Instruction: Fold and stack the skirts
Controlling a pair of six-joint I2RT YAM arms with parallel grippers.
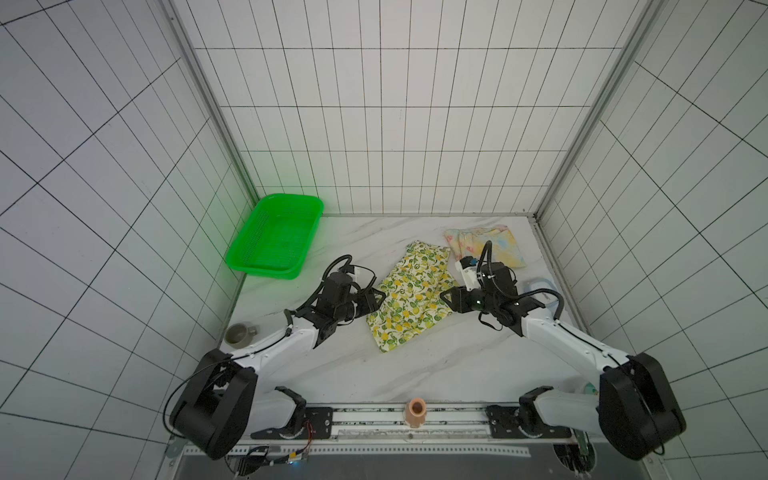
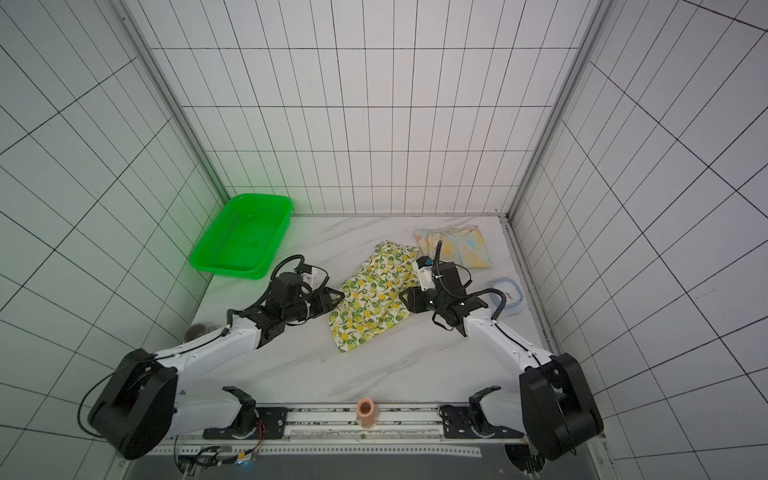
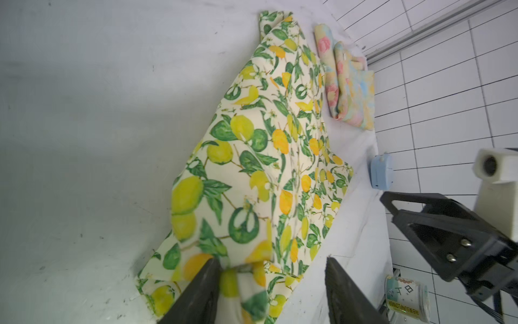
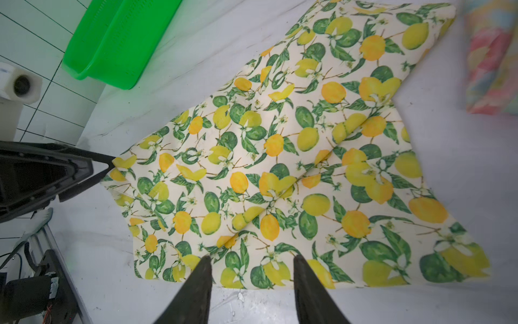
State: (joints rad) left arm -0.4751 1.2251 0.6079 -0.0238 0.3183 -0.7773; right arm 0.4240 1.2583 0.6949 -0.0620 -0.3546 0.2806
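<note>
**Layout, both top views.** The lemon skirt (image 1: 409, 297) (image 2: 376, 297) lies spread on a slant across the middle of the marble worktop (image 1: 353, 365). The pastel skirt (image 1: 505, 245) (image 2: 461, 249) sits folded in the far right corner, just beside the lemon skirt's far end. The left tool (image 1: 379, 296) meets the lemon skirt's left edge and the right tool (image 1: 444, 295) meets its right edge. From above, neither tool's jaws can be read.

**Left wrist view.** The left tool (image 3: 271, 259) is open, its jaws well apart, with a loose flap of the lemon skirt (image 3: 266, 157) between them. The flap is blurred, so it may be touching one finger (image 3: 201, 289). The folded pastel skirt (image 3: 350, 92) shows its pink flowers here.

**Right wrist view.** The right tool (image 4: 252, 256) is likewise open and grips nothing, its jaws parted above the near hem of the lemon skirt (image 4: 294, 168). The cloth lies creased but flat. The left tool (image 4: 103, 168) touches the opposite edge.

**Shown in some views only.**
- The green basket (image 1: 239, 249) (image 4: 112, 36) stands at the far left and appears from above and from the right wrist.
- A mug (image 1: 237, 334) beside the left arm appears only from above.
- A blue-rimmed box (image 2: 515, 286) (image 3: 381, 171) lies by the right wall.
- A labelled tin (image 3: 406, 297) is clear only from the left wrist.
</note>
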